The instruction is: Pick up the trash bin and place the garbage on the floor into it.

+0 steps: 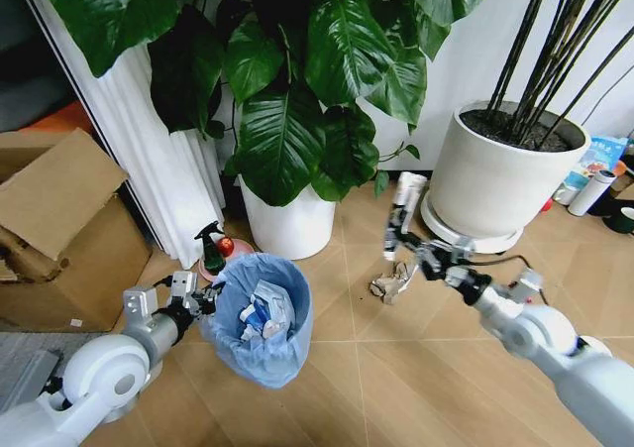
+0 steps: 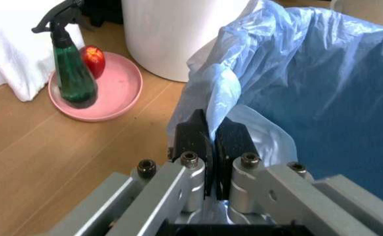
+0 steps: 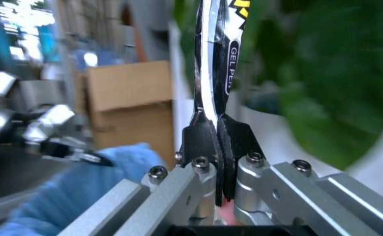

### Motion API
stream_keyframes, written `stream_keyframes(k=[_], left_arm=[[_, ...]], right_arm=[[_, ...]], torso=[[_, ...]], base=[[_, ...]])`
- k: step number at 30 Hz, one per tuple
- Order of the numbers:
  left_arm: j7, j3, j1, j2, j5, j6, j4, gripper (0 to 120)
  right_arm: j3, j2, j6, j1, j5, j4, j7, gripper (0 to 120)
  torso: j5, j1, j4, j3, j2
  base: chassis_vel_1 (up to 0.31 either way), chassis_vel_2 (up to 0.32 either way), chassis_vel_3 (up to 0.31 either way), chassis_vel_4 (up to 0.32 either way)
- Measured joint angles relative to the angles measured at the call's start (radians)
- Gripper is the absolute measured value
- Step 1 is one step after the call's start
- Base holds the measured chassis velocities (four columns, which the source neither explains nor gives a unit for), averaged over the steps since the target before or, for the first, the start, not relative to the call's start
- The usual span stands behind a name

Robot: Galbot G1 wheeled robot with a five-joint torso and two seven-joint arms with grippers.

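Tan chevron floor (image 1: 396, 368) runs up to 2 white plant pots (image 1: 289, 224) and a cardboard box (image 1: 59, 229). The left claw (image 2: 211, 140) is clenched on the rim of the trash bin's (image 1: 260, 318) light-blue bag, and scraps already lie inside. The right claw (image 3: 218, 140) is pinched on a flattened black-and-white printed wrapper (image 3: 216, 59), held upright in the air near the bin. Crumpled white paper (image 1: 393, 283) lies on the floor below it. A green spray bottle (image 2: 72, 73) and a red apple stand on a pink dish (image 2: 122, 93) just behind the bin.
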State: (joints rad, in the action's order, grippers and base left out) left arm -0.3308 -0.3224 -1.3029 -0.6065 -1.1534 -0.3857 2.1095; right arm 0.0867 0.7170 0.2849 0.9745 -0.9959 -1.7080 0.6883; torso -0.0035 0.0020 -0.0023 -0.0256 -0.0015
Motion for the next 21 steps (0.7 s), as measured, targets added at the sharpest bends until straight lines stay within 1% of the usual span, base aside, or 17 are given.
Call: stream_keyframes(k=[1, 4, 6, 7, 9, 11, 12, 13, 14, 15, 18, 21], left_arm=[[0.000, 0.000, 0.000, 0.000, 0.000, 0.000, 0.000, 0], [0.002, -0.006, -0.001, 0.006, -0.006, 0.000, 0.004, 0], [0.003, -0.012, -0.005, 0.008, -0.008, 0.000, 0.009, 0], [0.003, -0.012, -0.005, 0.008, -0.008, 0.000, 0.009, 0], [0.004, -0.017, -0.006, 0.009, -0.010, 0.000, 0.013, 0], [0.004, -0.020, -0.009, 0.009, -0.010, 0.000, 0.014, 0], [0.004, -0.020, -0.009, 0.009, -0.010, 0.000, 0.014, 0], [0.005, -0.023, -0.010, 0.009, -0.010, 0.000, 0.014, 0], [0.005, -0.024, -0.011, 0.008, -0.010, 0.000, 0.014, 0], [0.005, -0.024, -0.011, 0.008, -0.010, 0.000, 0.014, 0], [0.005, -0.030, -0.014, 0.007, -0.010, 0.000, 0.015, 0], [0.006, -0.033, -0.015, 0.007, -0.012, 0.000, 0.018, 0]], right_arm=[[0.000, 0.000, 0.000, 0.000, 0.000, 0.000, 0.000, 0], [-0.087, 0.039, 0.003, -0.080, -0.010, 0.033, 0.068, 0], [-0.170, 0.070, 0.003, -0.152, -0.022, 0.049, 0.097, 0], [-0.170, 0.070, 0.003, -0.152, -0.022, 0.049, 0.097, 0], [-0.259, 0.109, 0.003, -0.247, -0.022, 0.081, 0.122, 0], [-0.332, 0.148, 0.003, -0.323, -0.020, 0.116, 0.131, 0], [-0.332, 0.148, 0.003, -0.323, -0.020, 0.116, 0.131, 0], [-0.391, 0.179, 0.003, -0.376, -0.019, 0.151, 0.134, 0], [-0.422, 0.194, 0.004, -0.401, -0.019, 0.170, 0.134, 0], [-0.422, 0.194, 0.004, -0.401, -0.019, 0.170, 0.134, 0], [-0.498, 0.232, 0.010, -0.456, -0.015, 0.229, 0.137, 0], [-0.532, 0.253, 0.011, -0.479, -0.008, 0.270, 0.147, 0]], torso=[[0.0000, 0.000, 0.0000, 0.000, 0.000], [0.0007, 0.000, 0.0000, 0.000, 0.000], [0.0001, 0.000, -0.0003, 0.000, 0.000], [0.0001, 0.000, -0.0003, 0.000, 0.000], [0.0006, 0.000, 0.0000, 0.000, 0.000], [0.0000, 0.000, 0.0002, 0.000, 0.000], [0.0000, 0.000, 0.0002, 0.000, 0.000], [0.0003, 0.000, 0.0003, 0.000, 0.000], [0.0003, 0.000, 0.0004, 0.000, 0.000], [0.0003, 0.000, 0.0004, 0.000, 0.000], [0.0003, 0.000, 0.0003, 0.000, 0.000], [0.0003, 0.000, 0.0001, 0.000, 0.000]], base=[[0.000, 0.000, 0.000, 0.000], [0.000, 0.000, 0.000, 0.000], [0.000, 0.000, 0.000, 0.000], [0.000, 0.000, 0.000, 0.000], [0.000, 0.000, 0.000, 0.000], [0.000, 0.000, 0.000, 0.000], [0.000, 0.000, 0.000, 0.000], [0.000, 0.000, 0.000, 0.000], [0.000, 0.000, 0.000, 0.000], [0.000, 0.000, 0.000, 0.000], [0.000, 0.000, 0.000, 0.000], [0.000, 0.000, 0.000, 0.000]])
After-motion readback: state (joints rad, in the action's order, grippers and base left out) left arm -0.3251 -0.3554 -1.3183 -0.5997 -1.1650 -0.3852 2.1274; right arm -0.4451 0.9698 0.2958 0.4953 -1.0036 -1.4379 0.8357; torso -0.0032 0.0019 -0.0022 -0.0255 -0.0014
